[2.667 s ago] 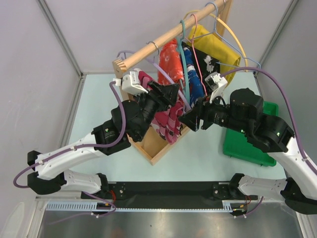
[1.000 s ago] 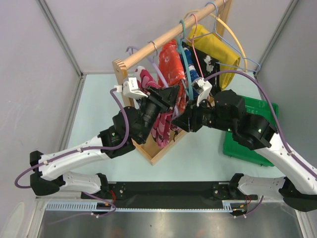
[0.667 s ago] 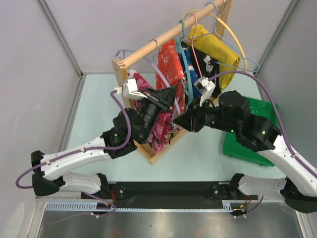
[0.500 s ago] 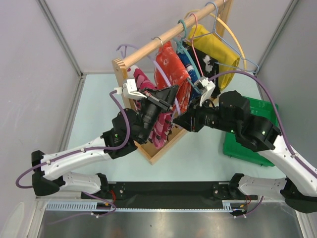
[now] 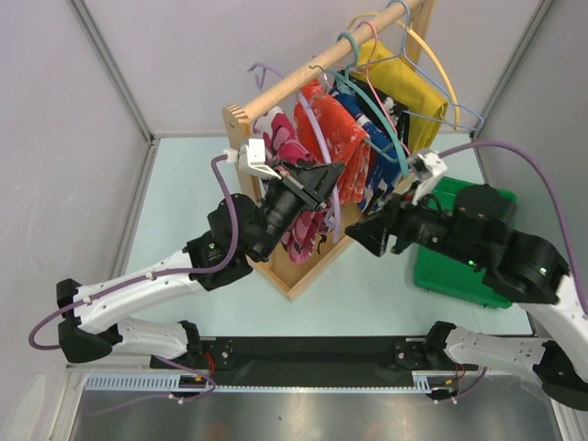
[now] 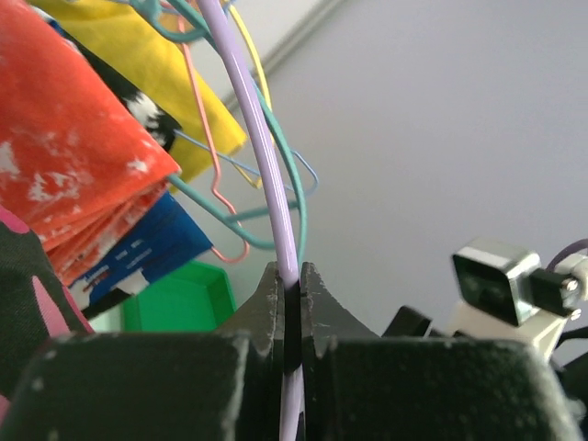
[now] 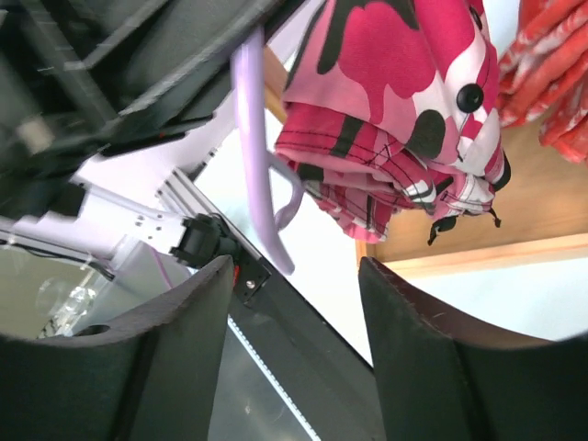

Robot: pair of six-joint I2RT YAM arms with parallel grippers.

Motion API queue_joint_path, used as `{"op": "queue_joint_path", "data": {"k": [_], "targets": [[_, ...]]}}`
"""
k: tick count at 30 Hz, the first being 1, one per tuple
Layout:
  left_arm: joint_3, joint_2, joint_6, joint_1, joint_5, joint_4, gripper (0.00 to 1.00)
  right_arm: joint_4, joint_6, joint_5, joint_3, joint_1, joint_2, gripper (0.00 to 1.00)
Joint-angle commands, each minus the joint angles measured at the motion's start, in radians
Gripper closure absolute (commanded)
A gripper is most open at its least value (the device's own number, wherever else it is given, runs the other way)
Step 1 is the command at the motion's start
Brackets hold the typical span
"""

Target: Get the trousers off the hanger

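Note:
The trousers (image 5: 299,237), in pink, magenta, white and black camouflage, hang folded over the lilac hanger (image 5: 315,115) at the left end of the rack. My left gripper (image 5: 317,175) is shut on the hanger's thin arm; in the left wrist view the lilac rod (image 6: 262,138) runs up out of the shut gripper (image 6: 292,285). My right gripper (image 5: 363,234) stands open to the right of the trousers, apart from them. The right wrist view shows the trousers (image 7: 395,119) and the hanger's curved end (image 7: 253,147) beyond the open gripper (image 7: 294,266), nothing between its fingers.
A wooden rack with a round rod (image 5: 303,83) and a base (image 5: 303,276) carries more hangers with an orange-red garment (image 5: 344,138), a blue one and a yellow one (image 5: 404,83). A green bin (image 5: 450,266) sits on the table at the right, under my right arm.
My right gripper has opened and drawn back to the right, away from the trousers. The left gripper closed on the lilac hanger. The rack and garments have swung somewhat to the right.

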Motion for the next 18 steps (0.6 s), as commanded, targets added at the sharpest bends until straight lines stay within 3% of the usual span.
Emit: {"op": "queue_joint_path", "data": {"k": [1,11,18], "targets": [[0.087,-0.039,0.063,0.000,0.262,0.047,1.00,-0.053,0.001,0.053,0.055,0.004,-0.097,0.32],[0.015,-0.168,-0.037,-0.001,0.380,-0.007,1.00,-0.246,-0.019,0.124,0.037,0.004,-0.169,0.30],[-0.094,-0.295,-0.098,-0.004,0.504,-0.046,1.00,-0.251,-0.010,0.119,-0.032,0.004,-0.220,0.29]]}}
